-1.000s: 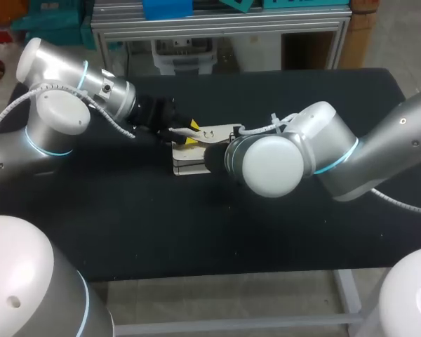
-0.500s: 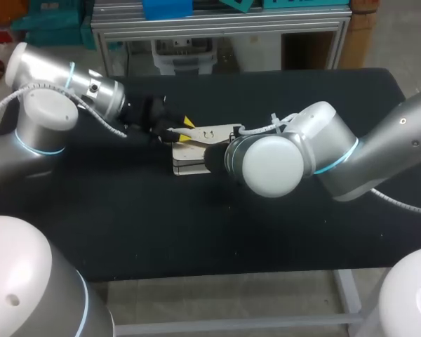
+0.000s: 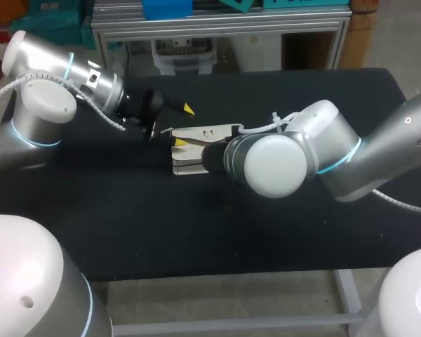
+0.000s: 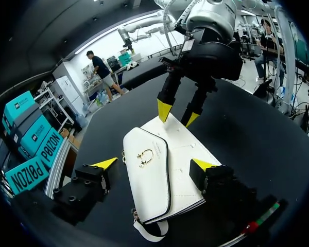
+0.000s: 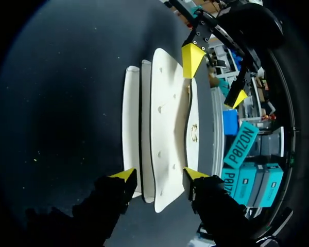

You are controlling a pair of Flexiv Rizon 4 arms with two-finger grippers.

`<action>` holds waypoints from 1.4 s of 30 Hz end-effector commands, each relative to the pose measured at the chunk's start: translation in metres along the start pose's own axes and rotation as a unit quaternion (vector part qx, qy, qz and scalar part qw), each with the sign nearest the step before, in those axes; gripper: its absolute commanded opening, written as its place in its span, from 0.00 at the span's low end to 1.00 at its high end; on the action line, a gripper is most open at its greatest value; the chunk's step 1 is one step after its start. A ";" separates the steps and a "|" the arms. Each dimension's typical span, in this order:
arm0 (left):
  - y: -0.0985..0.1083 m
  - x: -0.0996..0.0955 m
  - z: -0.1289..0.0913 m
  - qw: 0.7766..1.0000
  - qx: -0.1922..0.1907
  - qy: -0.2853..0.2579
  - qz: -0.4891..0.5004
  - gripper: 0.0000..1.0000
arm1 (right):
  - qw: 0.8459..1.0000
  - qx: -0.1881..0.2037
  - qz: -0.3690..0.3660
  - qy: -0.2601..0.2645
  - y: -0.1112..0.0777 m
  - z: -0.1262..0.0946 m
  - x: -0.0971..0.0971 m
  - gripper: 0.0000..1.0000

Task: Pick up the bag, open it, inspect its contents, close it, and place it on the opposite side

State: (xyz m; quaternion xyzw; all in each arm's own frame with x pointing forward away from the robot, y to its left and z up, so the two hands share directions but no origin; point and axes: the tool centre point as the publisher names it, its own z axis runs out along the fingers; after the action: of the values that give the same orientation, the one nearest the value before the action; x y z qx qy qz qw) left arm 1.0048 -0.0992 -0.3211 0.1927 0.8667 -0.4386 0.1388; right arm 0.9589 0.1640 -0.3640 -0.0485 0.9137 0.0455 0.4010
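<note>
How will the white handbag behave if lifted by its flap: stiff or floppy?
The handbag probably keeps its shape: its panels lie flat with crisp edges. The flap may swing open, as it stands ajar. The strap loop likely dangles.

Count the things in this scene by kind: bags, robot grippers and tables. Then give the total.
Bag: 1
Grippers: 2, the left gripper and the right gripper
Table: 1
Total: 4
</note>
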 end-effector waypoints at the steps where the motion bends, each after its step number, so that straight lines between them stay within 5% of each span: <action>1: -0.004 0.001 -0.004 1.000 -0.009 0.001 -0.008 1.00 | 0.999 -0.015 0.003 -0.034 -0.007 -0.014 0.002 1.00; 5: -0.007 -0.001 -0.011 0.999 -0.021 0.009 -0.039 1.00 | 0.999 -0.030 0.013 -0.029 -0.009 -0.030 -0.004 1.00; 11: -0.008 -0.003 -0.028 0.990 -0.026 0.013 -0.135 1.00 | 0.996 -0.030 0.053 0.059 -0.022 -0.041 -0.022 1.00; 21: -0.006 0.002 -0.051 0.952 -0.079 0.044 -0.291 1.00 | 0.985 0.011 0.078 0.151 -0.037 -0.061 -0.048 1.00; 24: -0.006 0.004 -0.056 0.947 -0.098 0.045 -0.302 1.00 | 0.980 -0.027 0.082 0.179 -0.041 -0.063 -0.054 1.00; 38: -0.006 0.004 -0.056 0.947 -0.098 0.045 -0.302 1.00 | 0.980 -0.027 0.082 0.179 -0.041 -0.063 -0.054 1.00; 42: -0.013 -0.004 -0.049 0.929 -0.111 0.018 -0.352 1.00 | 0.969 -0.010 0.128 0.211 -0.041 -0.068 -0.061 1.00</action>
State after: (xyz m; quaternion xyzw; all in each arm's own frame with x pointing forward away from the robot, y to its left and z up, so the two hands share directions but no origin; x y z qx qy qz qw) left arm 0.9989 -0.0592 -0.2836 -0.1011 0.9248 -0.3661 -0.0247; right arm 0.9522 0.1156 -0.2860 0.0400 0.9724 0.0997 0.2070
